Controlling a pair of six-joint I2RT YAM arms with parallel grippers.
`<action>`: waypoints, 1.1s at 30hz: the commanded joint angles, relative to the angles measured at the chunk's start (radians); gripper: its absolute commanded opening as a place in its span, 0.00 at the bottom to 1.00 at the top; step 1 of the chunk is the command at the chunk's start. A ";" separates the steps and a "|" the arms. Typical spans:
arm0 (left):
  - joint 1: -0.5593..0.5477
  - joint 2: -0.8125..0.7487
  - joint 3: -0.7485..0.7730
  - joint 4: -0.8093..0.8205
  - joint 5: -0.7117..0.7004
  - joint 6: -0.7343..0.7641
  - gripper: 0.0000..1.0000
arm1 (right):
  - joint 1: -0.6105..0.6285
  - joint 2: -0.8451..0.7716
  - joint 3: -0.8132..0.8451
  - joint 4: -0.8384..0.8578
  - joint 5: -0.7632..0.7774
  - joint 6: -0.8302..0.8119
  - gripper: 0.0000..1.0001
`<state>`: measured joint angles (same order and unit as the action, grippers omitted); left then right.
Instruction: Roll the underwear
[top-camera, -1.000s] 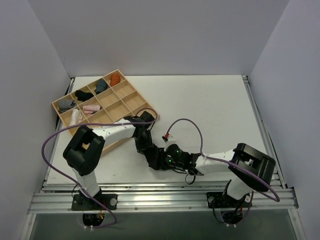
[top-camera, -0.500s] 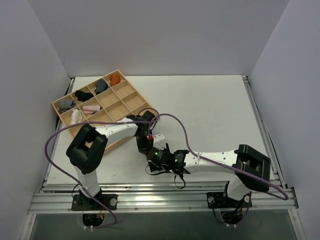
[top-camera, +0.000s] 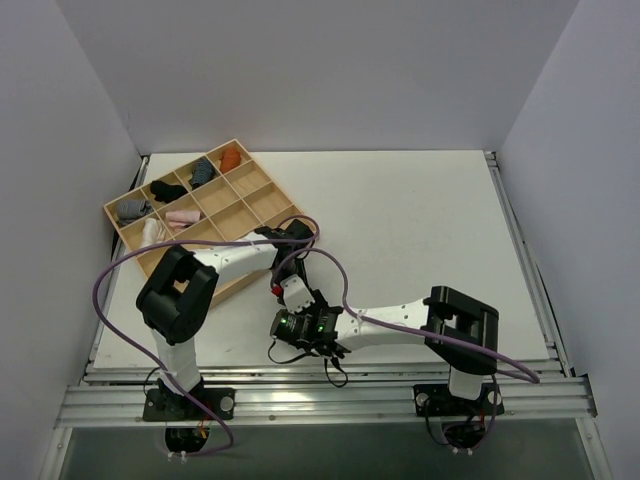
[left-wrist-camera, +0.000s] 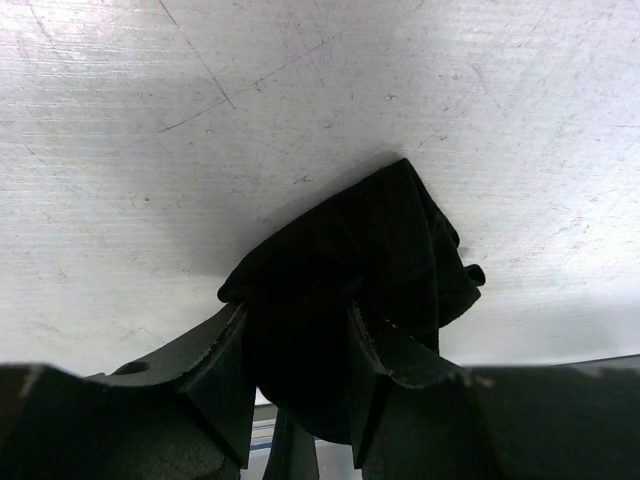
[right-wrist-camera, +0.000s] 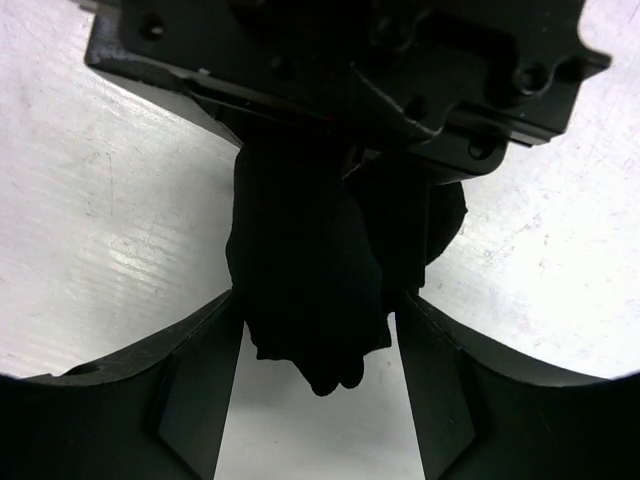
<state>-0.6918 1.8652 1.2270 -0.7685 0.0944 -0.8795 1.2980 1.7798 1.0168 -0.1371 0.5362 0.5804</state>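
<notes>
The underwear (left-wrist-camera: 345, 265) is a black bunched wad of fabric just above the white table. My left gripper (left-wrist-camera: 300, 365) is shut on it, with fabric bulging out past both fingers. In the right wrist view the wad (right-wrist-camera: 300, 270) hangs down from the left gripper's black body (right-wrist-camera: 350, 60). My right gripper (right-wrist-camera: 315, 345) is open, with a finger on each side of the wad's lower end, close to or touching its sides. In the top view both grippers meet near the table's front, left (top-camera: 284, 282) above right (top-camera: 289, 310), and hide the underwear.
A wooden compartment tray (top-camera: 262, 196) sits at the back left, holding small rolled bundles: orange (top-camera: 230, 158), grey (top-camera: 203, 172), black (top-camera: 167, 189), pink (top-camera: 181, 216). Purple cables (top-camera: 330, 275) loop over the table near the grippers. The table's front edge is close to the right gripper.
My right arm has turned its gripper in place, under the left gripper and around the wad. The left gripper has shifted slightly, still holding the underwear.
</notes>
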 joint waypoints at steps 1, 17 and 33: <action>-0.014 0.049 0.005 -0.034 -0.025 0.013 0.34 | 0.011 0.020 0.042 -0.062 0.077 -0.109 0.57; -0.018 0.015 -0.023 -0.012 0.027 -0.027 0.36 | -0.006 0.072 -0.030 0.030 0.001 -0.082 0.16; 0.021 -0.110 0.019 -0.054 -0.025 -0.065 0.62 | -0.037 -0.092 -0.426 0.464 -0.312 0.165 0.00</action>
<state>-0.6830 1.8141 1.2316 -0.7921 0.1032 -0.9276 1.2514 1.6337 0.6666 0.3920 0.4076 0.6605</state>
